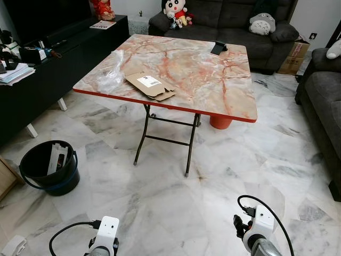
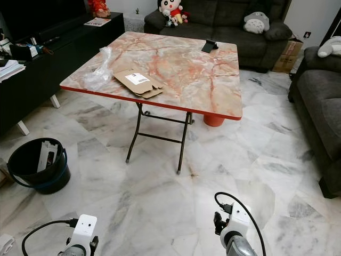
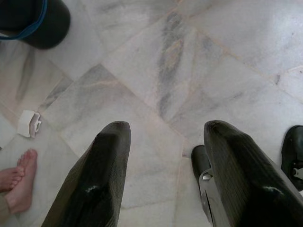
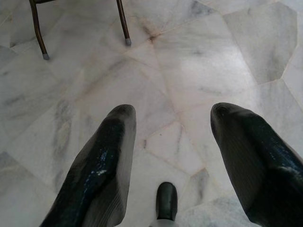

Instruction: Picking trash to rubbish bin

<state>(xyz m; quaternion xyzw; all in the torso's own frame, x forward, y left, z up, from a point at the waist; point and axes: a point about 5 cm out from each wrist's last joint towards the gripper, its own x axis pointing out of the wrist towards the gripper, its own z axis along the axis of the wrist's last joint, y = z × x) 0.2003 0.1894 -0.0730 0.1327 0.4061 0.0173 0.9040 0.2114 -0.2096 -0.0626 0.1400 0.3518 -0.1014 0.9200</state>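
A: Trash location?

B: Flattened cardboard box (image 1: pixel 149 85) is lying on the marble-top folding table (image 1: pixel 213 90), near the front edge, with a white label facing up. Crumpled clear plastic wrap (image 1: pixel 110 73) is sitting just beside it, on the robot's left, also on the table.

A: Bin?

B: Black rubbish bin (image 1: pixel 49 167) with a blue handle is standing on the marble floor (image 1: pixel 176 208), left of the table and well apart from it. Some white packaging is already sticking out of it.

A: Grippers?

B: Both arms are hanging low. Left gripper (image 3: pixel 163 175) is pointing down at bare floor, fingers spread apart, gripping nothing. Right gripper (image 4: pixel 173 165) is doing the same, fingers apart and empty, with the table's legs (image 4: pixel 38 30) showing past it.

A: Anything else?

B: Small black object (image 1: pixel 219 48) is sitting at the table's far edge. A person's bare feet (image 3: pixel 18 182) are showing in the left wrist view, near a small white scrap (image 3: pixel 28 123) on the floor.
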